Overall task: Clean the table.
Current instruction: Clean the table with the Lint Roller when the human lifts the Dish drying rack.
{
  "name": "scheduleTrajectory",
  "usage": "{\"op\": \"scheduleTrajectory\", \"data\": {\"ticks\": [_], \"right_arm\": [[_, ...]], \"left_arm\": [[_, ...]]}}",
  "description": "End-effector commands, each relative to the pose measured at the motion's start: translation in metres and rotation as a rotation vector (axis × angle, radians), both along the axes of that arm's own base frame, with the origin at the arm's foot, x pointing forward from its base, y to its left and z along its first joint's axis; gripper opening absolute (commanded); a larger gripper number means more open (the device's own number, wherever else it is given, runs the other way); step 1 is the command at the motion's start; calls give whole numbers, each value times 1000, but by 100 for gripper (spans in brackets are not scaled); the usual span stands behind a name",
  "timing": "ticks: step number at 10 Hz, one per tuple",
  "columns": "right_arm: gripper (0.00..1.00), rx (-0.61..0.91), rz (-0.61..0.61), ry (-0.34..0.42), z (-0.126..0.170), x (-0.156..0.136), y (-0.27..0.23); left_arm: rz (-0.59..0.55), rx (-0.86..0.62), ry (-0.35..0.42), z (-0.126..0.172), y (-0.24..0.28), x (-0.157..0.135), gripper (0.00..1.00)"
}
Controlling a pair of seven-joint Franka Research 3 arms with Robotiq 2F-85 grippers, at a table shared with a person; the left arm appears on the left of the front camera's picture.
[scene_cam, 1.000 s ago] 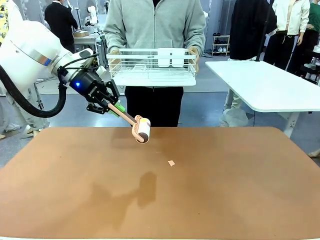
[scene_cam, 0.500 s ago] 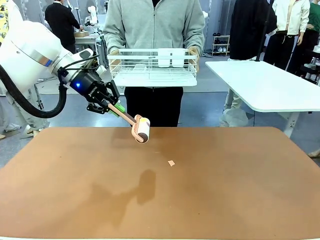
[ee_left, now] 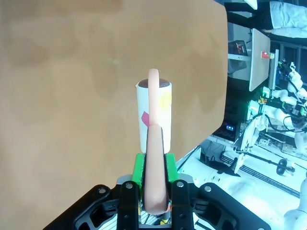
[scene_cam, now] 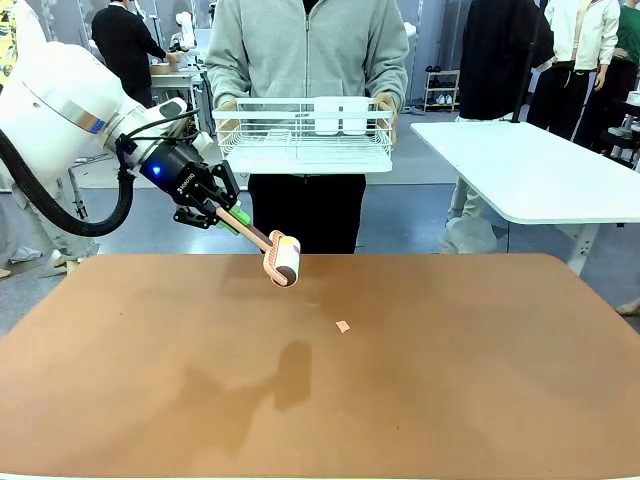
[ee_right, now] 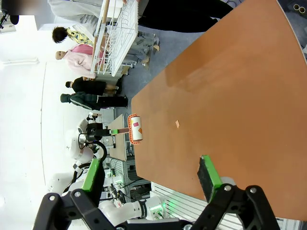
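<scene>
With the left end effector [scene_cam: 222, 213] clamped on the lint roller [scene_cam: 283, 259] above the far side of the bench [scene_cam: 470, 390] and the right end effector [ee_right: 151, 167] spread wide, the drum probably needed lowering flat onto the small scrap [scene_cam: 343, 326] near mid-bench.

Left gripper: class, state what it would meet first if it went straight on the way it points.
Probably the table, with the lint roller it holds touching down first, near the small scrap; depth is unclear.
</scene>
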State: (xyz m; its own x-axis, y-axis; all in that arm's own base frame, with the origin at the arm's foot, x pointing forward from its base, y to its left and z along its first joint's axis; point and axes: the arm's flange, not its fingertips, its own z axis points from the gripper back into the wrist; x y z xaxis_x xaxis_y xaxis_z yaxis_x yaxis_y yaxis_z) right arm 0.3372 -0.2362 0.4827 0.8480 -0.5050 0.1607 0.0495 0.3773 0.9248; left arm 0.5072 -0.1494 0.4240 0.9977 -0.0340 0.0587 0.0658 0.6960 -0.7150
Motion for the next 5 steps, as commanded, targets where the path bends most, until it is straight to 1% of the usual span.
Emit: {"op": "scheduleTrajectory", "data": {"ticks": [1,5], "right_arm": [[100,11,8,-21,3,-1,0],[100,11,8,-21,3,-1,0]], "left_arm": [[-3,0,2,0,0,0,22],[0,0,0,0,0,0,22]]}}
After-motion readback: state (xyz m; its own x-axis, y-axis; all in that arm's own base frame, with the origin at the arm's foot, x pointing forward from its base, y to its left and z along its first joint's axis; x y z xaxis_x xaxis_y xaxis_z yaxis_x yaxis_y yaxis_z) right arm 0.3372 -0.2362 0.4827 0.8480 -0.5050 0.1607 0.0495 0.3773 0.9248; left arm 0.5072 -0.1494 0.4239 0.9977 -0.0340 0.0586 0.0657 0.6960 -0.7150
